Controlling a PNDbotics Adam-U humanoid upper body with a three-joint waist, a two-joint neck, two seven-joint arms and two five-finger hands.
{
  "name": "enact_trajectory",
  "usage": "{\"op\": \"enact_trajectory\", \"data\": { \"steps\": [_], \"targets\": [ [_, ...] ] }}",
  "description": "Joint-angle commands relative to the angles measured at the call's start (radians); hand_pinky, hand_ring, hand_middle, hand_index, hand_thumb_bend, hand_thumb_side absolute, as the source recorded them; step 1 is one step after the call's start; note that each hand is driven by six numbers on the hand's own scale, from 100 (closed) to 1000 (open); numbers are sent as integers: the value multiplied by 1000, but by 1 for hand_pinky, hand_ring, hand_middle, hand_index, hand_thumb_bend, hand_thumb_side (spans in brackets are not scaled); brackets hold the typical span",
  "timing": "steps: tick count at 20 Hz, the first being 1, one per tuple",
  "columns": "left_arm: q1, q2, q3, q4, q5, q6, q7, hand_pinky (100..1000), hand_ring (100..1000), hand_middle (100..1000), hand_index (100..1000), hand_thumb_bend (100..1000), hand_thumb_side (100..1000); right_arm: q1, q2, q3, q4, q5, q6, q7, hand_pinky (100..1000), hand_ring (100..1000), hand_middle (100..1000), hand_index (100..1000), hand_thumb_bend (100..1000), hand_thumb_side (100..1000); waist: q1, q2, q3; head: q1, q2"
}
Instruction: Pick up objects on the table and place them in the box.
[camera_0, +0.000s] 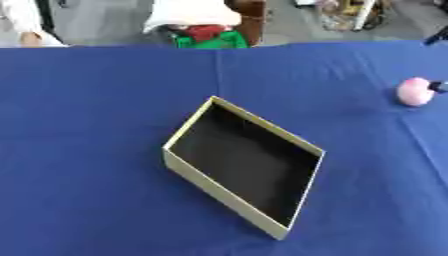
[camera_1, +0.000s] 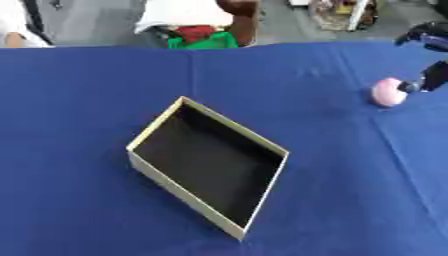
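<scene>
At the worktop's right edge, dark fingers (camera_1: 411, 86) of the right hand (camera_1: 430, 75) touch the right side of a pink rounded object (camera_1: 387, 92); whether they are apart or clamped on it cannot be told, since most of the hand is cut off by the view's edge. The object lies on the blue worktop (camera_1: 87, 100) toward its far right side. Well apart, near the middle, sits an open box (camera_1: 184, 197), tan-walled with a dark inside, turned cornerwise.

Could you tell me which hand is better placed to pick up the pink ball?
The right hand: it is already beside the pink ball at the table's right side. The left hand shows in neither view.
</scene>
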Motion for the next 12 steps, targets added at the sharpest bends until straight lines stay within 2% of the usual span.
{"op": "enact_trajectory", "data": {
  "steps": [1,7,12],
  "targets": [
    [-3,31,-2,-17,4,-1,-6,736,634,697,693,557,934,-36,-50,11,27,25,-10,-1,1000,923,896,927,490,286,-2,-21,-2,-1,-2],
    [-3,31,-2,-17,4,-1,-6,737,633,697,693,557,934,-66,-48,32,104,87,-19,-22,1000,925,900,926,531,290,-6,-19,1,-2,-4],
    [-3,30,-2,-17,5,-1,-7,737,633,697,692,555,935,-78,-39,38,161,119,-23,-46,1000,924,898,927,526,299,-6,-16,2,-5,-6]
  ]
}}
